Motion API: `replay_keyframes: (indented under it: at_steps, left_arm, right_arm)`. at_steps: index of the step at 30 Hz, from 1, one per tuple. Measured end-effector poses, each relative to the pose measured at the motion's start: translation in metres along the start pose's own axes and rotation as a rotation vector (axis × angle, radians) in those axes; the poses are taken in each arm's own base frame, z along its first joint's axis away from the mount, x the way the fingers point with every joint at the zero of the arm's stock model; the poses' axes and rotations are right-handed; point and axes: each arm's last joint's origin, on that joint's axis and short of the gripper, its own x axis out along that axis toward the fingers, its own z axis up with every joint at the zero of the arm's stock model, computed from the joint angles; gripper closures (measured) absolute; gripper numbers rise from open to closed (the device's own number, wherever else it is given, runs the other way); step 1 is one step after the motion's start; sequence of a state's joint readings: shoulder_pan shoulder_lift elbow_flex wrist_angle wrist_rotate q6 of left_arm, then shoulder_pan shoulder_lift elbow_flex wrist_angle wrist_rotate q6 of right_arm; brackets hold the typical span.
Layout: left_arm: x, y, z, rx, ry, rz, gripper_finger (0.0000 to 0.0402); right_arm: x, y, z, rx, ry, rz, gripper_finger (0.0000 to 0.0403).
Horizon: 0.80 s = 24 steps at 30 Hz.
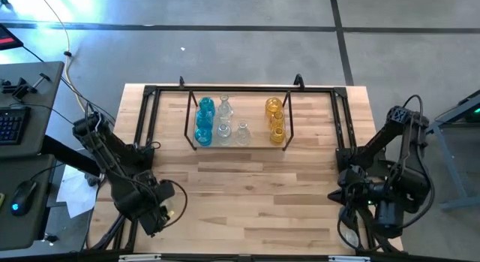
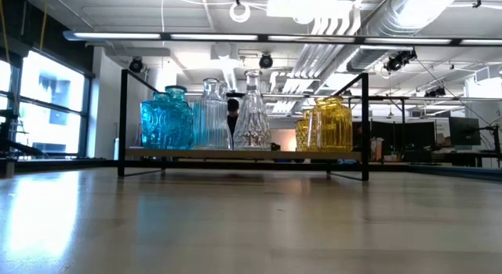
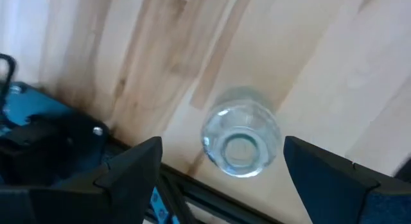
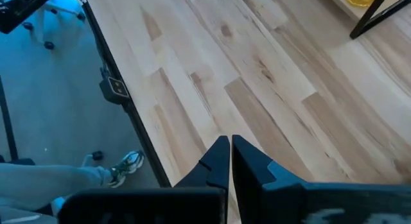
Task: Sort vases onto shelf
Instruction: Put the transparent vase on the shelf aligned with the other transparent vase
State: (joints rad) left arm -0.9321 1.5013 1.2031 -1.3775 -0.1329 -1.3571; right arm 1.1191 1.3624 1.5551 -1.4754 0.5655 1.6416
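Note:
The shelf (image 1: 187,119) stands at the table's far middle. On it are blue vases (image 1: 204,119) at the left, clear ones (image 1: 225,121) in the middle and yellow ones (image 1: 275,119) at the right. The low view shows them in a row on the shelf (image 2: 235,154). One clear vase (image 3: 241,140) stands upright on the table by its near left corner. My left gripper (image 3: 222,144) hangs open above it, pointing down, with a finger to either side of the vase's mouth. My right gripper (image 1: 335,194) is shut and empty at the near right.
A larger black frame (image 1: 142,104) edges the table around the shelf. The wooden table top (image 1: 255,194) lies bare between the two arms. A desk with a keyboard (image 1: 11,123) stands beyond the left edge. A person's shoe (image 4: 125,166) shows on the floor beside the table's edge.

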Motion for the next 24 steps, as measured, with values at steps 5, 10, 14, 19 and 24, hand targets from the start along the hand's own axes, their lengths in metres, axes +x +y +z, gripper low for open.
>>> replay_keyframes:
  at_steps: [5, 10, 14, 19, 24]
  left_arm:
    - [-0.006, 0.000, -0.004, -0.004, 0.001, -0.066, 0.0084]
    - [-0.016, 0.005, -0.005, -0.089, -0.008, -0.159, 0.0084]
    - [-0.022, 0.004, -0.001, -0.105, 0.004, -0.247, 0.0084]
    - [-0.029, -0.013, 0.008, -0.012, -0.041, -0.454, 0.0084]
    - [-0.028, -0.018, 0.016, 0.124, -0.147, -0.470, 0.0085]
  right_arm:
    - [0.000, 0.000, 0.000, 0.003, -0.015, 0.004, 0.0402]
    - [0.000, 0.000, 0.001, 0.003, -0.028, 0.005, 0.0402]
    - [0.000, 0.000, 0.001, -0.001, -0.028, 0.000, 0.0402]
    - [0.000, 0.000, 0.001, -0.007, -0.029, -0.002, 0.0402]
    - [0.000, 0.000, 0.001, -0.004, -0.029, -0.002, 0.0402]
